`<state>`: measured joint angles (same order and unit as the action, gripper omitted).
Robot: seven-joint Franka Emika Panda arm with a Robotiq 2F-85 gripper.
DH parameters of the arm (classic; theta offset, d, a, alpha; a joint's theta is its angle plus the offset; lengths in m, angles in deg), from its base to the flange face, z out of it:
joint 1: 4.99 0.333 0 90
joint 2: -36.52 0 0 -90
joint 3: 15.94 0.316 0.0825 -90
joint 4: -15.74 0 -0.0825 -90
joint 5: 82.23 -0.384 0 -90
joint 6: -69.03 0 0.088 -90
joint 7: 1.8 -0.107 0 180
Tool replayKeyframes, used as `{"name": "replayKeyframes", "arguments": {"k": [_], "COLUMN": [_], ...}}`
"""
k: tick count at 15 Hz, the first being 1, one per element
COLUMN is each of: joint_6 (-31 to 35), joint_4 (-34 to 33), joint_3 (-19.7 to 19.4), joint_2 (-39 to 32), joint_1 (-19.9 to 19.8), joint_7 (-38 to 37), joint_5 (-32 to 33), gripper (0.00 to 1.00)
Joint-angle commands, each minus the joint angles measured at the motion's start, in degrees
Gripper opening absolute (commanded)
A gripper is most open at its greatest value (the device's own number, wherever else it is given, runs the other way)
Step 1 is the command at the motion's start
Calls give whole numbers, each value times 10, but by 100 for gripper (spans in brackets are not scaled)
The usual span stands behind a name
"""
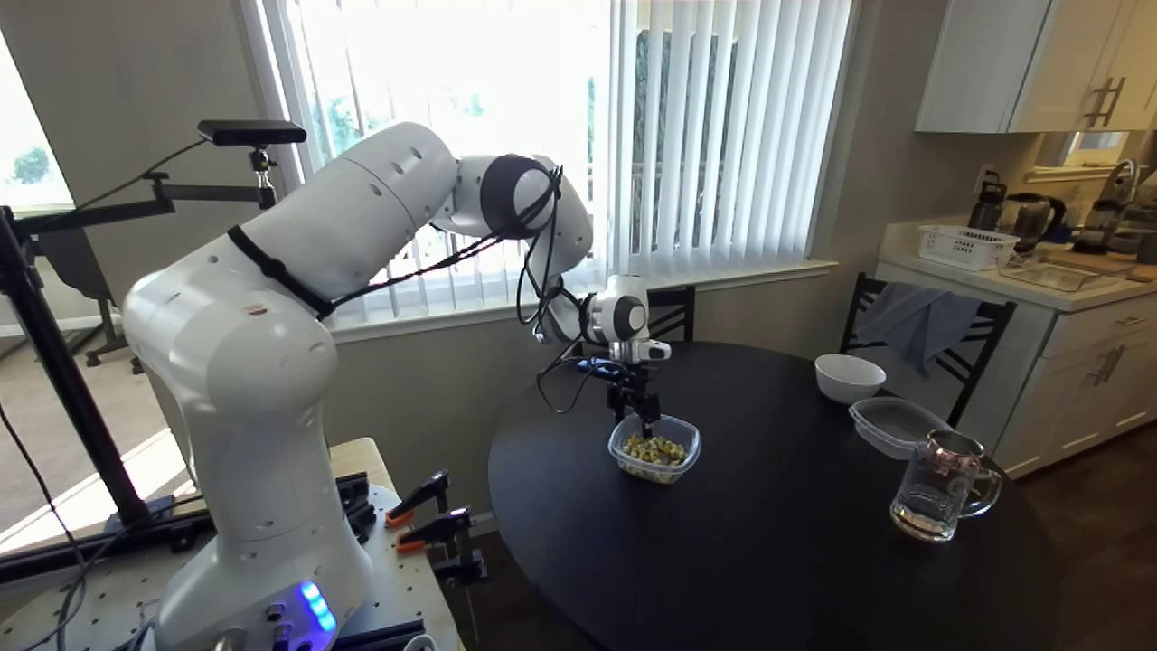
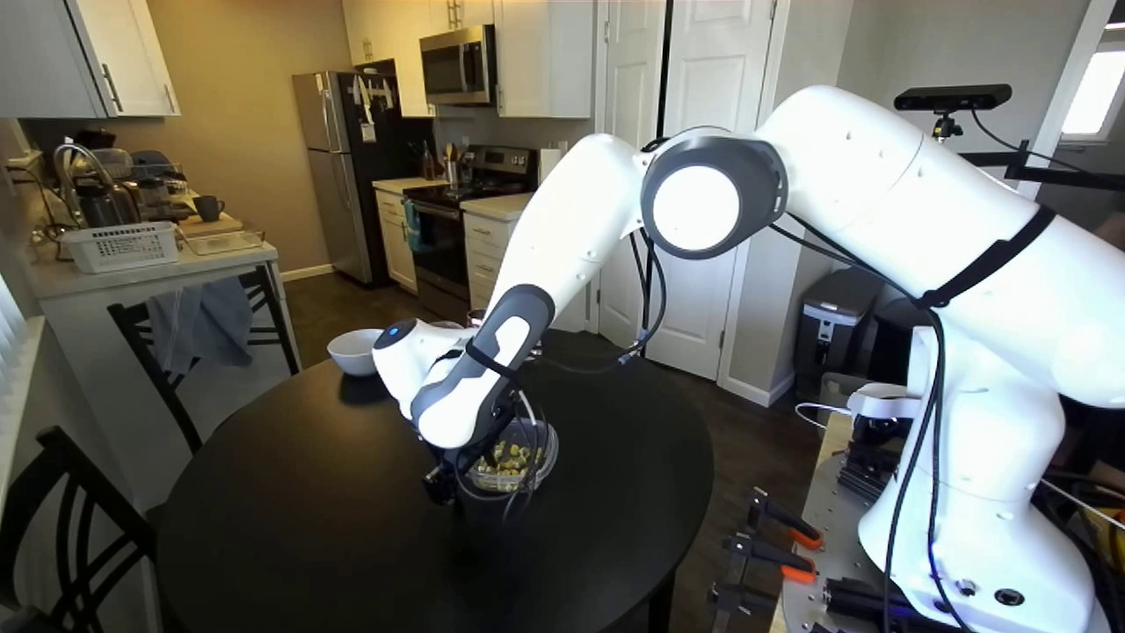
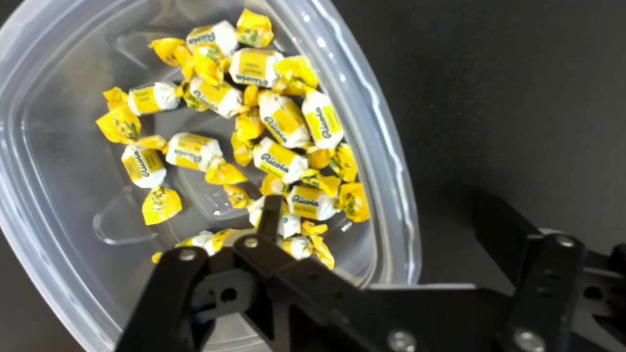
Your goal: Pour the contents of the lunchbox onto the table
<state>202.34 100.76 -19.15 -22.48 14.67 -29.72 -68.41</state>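
Note:
The lunchbox is a clear, shallow plastic container [image 1: 693,445] standing upright on the round black table [image 1: 777,551]. It also shows in an exterior view [image 2: 551,450], partly behind the arm and cables, and in the wrist view [image 3: 391,161]. Its contents are several wrapped yellow-and-white candies [image 3: 281,120], also visible in both exterior views [image 1: 658,449] [image 2: 512,459]. My gripper [image 3: 380,208] is open and points down at the lunchbox's edge. In the wrist view one finger is over the candies inside, the other is outside the rim. Whether a finger touches the box cannot be told.
A white bowl [image 1: 848,378], a clear plastic lid or shallow container [image 1: 890,423] and a glass mug [image 1: 935,488] stand toward the table's far side. A chair with a blue-grey cloth [image 1: 926,321] is behind them. Cables [image 2: 527,440] hang from the wrist near the lunchbox.

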Motion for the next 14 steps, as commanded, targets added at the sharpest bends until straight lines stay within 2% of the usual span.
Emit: {"name": "replayKeyframes", "arguments": {"k": [1, 2, 3, 5, 8, 14], "joint_6": [2, 2, 4, 2, 7, 6], "joint_4": [2, 3, 7, 14, 15, 10], "joint_3": [13, 17, 20, 23, 19, 10], "joint_2": [11, 14, 19, 29, 35, 40], "joint_1": [-5, -6, -5, 0, 7, 5], "joint_7": [28, 30, 31, 29, 16, 1], "joint_5": [-28, -34, -37, -43, -43, -57], "gripper": [100, 100, 75, 68, 46, 9]}}
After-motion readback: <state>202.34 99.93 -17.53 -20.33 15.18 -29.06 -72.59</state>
